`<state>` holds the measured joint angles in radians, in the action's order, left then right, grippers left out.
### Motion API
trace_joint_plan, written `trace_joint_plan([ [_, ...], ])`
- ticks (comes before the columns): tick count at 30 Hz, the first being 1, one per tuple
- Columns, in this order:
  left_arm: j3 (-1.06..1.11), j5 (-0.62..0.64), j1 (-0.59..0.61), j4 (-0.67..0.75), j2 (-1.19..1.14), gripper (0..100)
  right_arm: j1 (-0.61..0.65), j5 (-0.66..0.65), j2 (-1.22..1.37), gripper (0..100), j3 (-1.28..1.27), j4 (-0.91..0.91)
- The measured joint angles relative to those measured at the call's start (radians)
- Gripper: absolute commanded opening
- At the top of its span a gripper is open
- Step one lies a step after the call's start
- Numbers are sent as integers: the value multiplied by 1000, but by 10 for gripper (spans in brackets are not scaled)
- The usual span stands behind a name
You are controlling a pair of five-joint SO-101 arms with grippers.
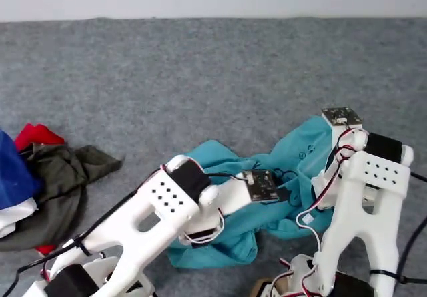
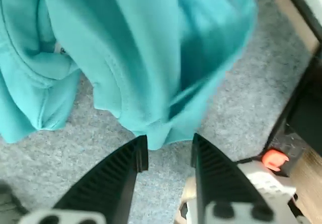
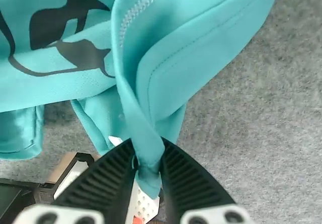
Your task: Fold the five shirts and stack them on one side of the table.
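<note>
Crumpled teal fabric shirt point(image 1: 303, 151) lies on the grey carpeted desk point(image 1: 200, 77) between the arms; the high view adds a heap of coloured shirts point(image 1: 60, 177) well apart. Wrist views show the right end effector point(image 3: 149, 156) pinching a fold of it and the left end effector point(image 2: 169, 148) spread beneath a hanging edge.

Crumpled teal shirt point(image 1: 300, 153) front-centre; blue, red, olive and white shirt heap point(image 1: 57, 180) at left edge.

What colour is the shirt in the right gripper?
Teal shirt with black print; right wrist view.

The left arm point(image 1: 167, 200) stretches low toward centre, jaws apart — the right arm point(image 1: 370, 177) stands upright, jaws clamped together.
</note>
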<state>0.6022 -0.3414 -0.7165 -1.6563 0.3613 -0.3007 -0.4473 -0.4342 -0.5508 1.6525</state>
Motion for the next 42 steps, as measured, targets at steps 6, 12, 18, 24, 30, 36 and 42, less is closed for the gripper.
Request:
trace_joint_plan([
  [6, 68, 0, 55, 63, 0, 156, 0, 0, 0, 9, 0, 0],
  [12, 72, 0, 21, 68, 2, 156, 0, 0, 0, 9, 0, 0],
  [18, 75, -2, -81, 74, 2, 157, 0, 0, 0, 9, 0, 0],
  [24, 157, 0, -91, 146, 2, 196, 0, 0, 0, 9, 0, 0],
  [30, 173, 0, -91, 180, 2, 195, 0, 0, 0, 9, 0, 0],
  [36, 180, 0, -107, 180, 2, 178, 0, 0, 0, 9, 0, 0],
  [42, 235, 0, -135, 227, 2, 153, 0, 0, 0, 9, 0, 0],
])
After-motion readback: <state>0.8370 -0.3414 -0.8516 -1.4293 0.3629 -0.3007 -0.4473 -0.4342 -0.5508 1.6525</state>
